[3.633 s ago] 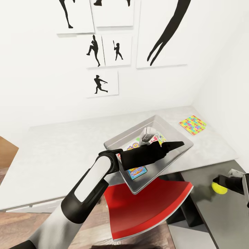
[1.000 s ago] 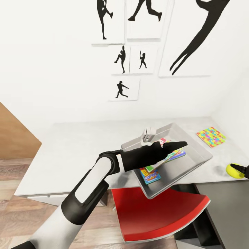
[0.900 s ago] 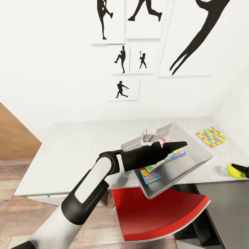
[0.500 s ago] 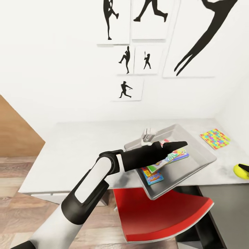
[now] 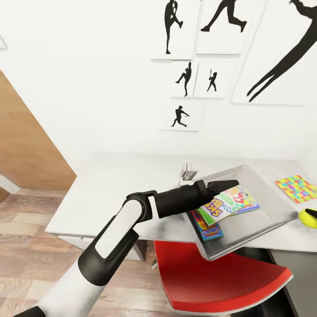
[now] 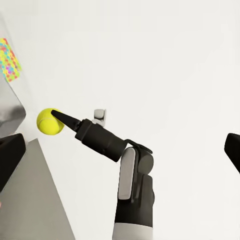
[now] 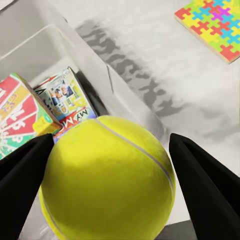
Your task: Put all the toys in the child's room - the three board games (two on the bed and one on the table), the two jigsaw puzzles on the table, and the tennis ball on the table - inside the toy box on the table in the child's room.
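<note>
Grey toy box (image 5: 281, 207) sits tilted on the surface with colourful board games (image 5: 229, 203) stacked flat inside. Bright jigsaw puzzle (image 5: 297, 188) lies flat just beside it. Yellow tennis ball (image 7: 107, 180) is pinched between black jaws, just beside the box.

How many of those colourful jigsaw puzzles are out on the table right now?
1. A multicoloured jigsaw puzzle lies flat on the grey table, just beyond the toy box, near the right edge of the head view. A second may be hidden among the games in the box.
</note>
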You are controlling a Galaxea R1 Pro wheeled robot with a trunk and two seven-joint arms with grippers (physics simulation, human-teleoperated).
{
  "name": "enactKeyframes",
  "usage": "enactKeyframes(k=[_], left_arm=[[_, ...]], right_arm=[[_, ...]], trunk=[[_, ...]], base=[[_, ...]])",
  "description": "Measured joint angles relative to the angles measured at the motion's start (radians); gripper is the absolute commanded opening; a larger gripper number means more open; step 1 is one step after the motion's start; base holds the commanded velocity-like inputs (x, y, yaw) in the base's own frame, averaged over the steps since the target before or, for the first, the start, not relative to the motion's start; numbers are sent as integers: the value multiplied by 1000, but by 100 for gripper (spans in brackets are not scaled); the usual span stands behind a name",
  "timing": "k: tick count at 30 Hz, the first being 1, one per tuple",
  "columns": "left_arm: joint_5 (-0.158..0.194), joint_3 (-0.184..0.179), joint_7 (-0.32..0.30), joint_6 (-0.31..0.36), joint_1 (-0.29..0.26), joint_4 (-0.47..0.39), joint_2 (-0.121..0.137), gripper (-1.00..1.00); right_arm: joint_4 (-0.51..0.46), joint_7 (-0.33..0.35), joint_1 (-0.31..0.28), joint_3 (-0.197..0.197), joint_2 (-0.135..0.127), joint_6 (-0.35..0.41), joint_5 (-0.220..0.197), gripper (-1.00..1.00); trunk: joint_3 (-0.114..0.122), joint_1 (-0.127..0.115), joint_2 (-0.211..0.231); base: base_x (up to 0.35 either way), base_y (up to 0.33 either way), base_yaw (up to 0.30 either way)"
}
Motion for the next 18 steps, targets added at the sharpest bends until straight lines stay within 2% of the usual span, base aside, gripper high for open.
enactKeyframes(k=[11, 18], left_arm=[[0, 0, -2, 0, -1, 0, 0, 100], [0, 0, -4, 0, -2, 0, 0, 100]], right_arm=[[0, 0, 0, -1, 0, 0, 0, -100], [0, 1, 0, -1, -1, 0, 0, -100]], trunk=[[11, 0, 0], [15, 0, 0]], base=[[0, 0, 222], [0, 0, 87]])
